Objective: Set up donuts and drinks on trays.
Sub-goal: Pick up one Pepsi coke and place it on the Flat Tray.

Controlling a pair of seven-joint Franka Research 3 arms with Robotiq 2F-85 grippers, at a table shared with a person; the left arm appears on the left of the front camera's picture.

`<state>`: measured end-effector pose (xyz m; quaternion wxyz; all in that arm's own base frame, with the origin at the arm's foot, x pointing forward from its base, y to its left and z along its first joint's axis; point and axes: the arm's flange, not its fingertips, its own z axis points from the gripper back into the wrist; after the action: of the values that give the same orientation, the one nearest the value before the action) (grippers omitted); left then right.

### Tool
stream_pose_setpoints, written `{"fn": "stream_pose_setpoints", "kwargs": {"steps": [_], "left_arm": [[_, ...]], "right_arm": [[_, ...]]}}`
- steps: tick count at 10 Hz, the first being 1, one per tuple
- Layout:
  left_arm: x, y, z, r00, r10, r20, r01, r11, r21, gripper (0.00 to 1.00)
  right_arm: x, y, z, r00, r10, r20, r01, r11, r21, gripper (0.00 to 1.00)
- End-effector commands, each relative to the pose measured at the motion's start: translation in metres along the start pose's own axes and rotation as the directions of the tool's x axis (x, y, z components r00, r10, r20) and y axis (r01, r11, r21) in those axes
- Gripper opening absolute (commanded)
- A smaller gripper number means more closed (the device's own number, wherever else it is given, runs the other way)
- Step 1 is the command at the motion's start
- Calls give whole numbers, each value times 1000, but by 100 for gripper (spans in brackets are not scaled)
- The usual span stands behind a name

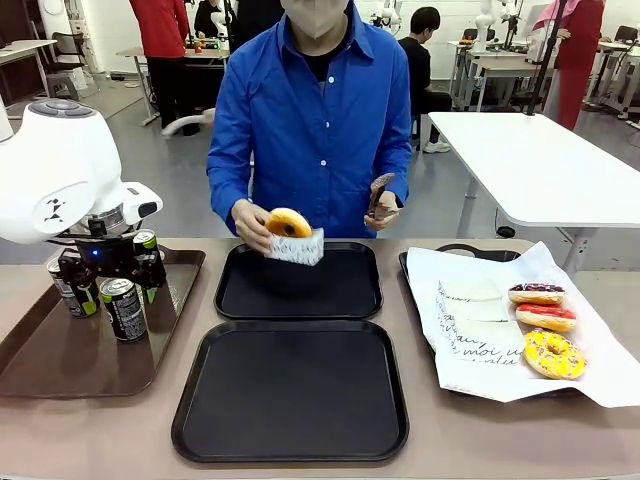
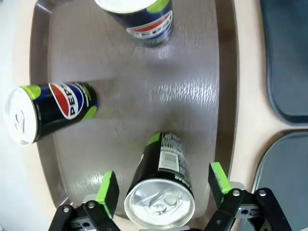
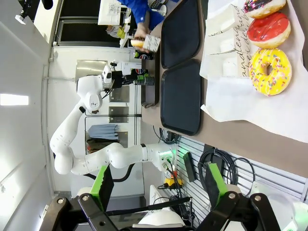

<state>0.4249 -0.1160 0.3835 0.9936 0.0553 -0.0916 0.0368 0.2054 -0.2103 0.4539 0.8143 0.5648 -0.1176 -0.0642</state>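
My left gripper (image 2: pixel 163 186) is open, its green pads (image 2: pixel 108 192) on either side of a dark drink can (image 2: pixel 168 159) on the brown tray, with a gap at each side. In the front view that gripper (image 1: pixel 110 272) hangs over the cans (image 1: pixel 122 308). Two more cans (image 2: pixel 53 108) stand nearby. A person holds a golden glazed donut (image 1: pixel 290 224) in a white sleeve over the far black tray (image 1: pixel 298 290). The near black tray (image 1: pixel 290 395) lies bare. My right gripper (image 3: pixel 159 185) is open and holds nothing, high up and off to the side of the donuts.
The long brown tray (image 1: pixel 60 370) sits at the left. At the right, white paper (image 1: pixel 480 350) carries chocolate (image 1: pixel 536 293), pink (image 1: pixel 546 317) and yellow-sprinkled (image 1: pixel 553 353) donuts. The person's other hand holds tongs (image 1: pixel 380 192).
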Motion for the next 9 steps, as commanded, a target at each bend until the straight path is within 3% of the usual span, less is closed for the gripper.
{"fn": "stream_pose_setpoints", "kwargs": {"steps": [1,2,3,5,6,8,9], "left_arm": [[1,-5,-7,998,51,36,-50,999,-19,47],[2,-4,-9,998,50,24,-50,999,-17,39],[1,-4,-10,998,54,16,-54,998,-12,0],[1,-3,-12,998,59,6,-59,998,3,0],[1,-2,-12,998,57,3,-57,998,7,19],[1,0,-12,998,57,2,-57,998,21,0],[0,0,-13,998,57,1,-57,998,28,0]], "right_arm": [[0,-2,1,1000,19,5,-19,1000,24,100],[0,-2,1,1000,19,5,-19,1000,24,100],[0,-2,1,1000,19,5,-19,1000,24,100],[0,-2,1,1000,19,5,-19,1000,24,100],[0,-2,1,1000,19,5,-19,1000,24,100],[0,-2,1,1000,19,5,-19,1000,24,100],[0,-2,1,1000,19,5,-19,1000,24,100]]}}
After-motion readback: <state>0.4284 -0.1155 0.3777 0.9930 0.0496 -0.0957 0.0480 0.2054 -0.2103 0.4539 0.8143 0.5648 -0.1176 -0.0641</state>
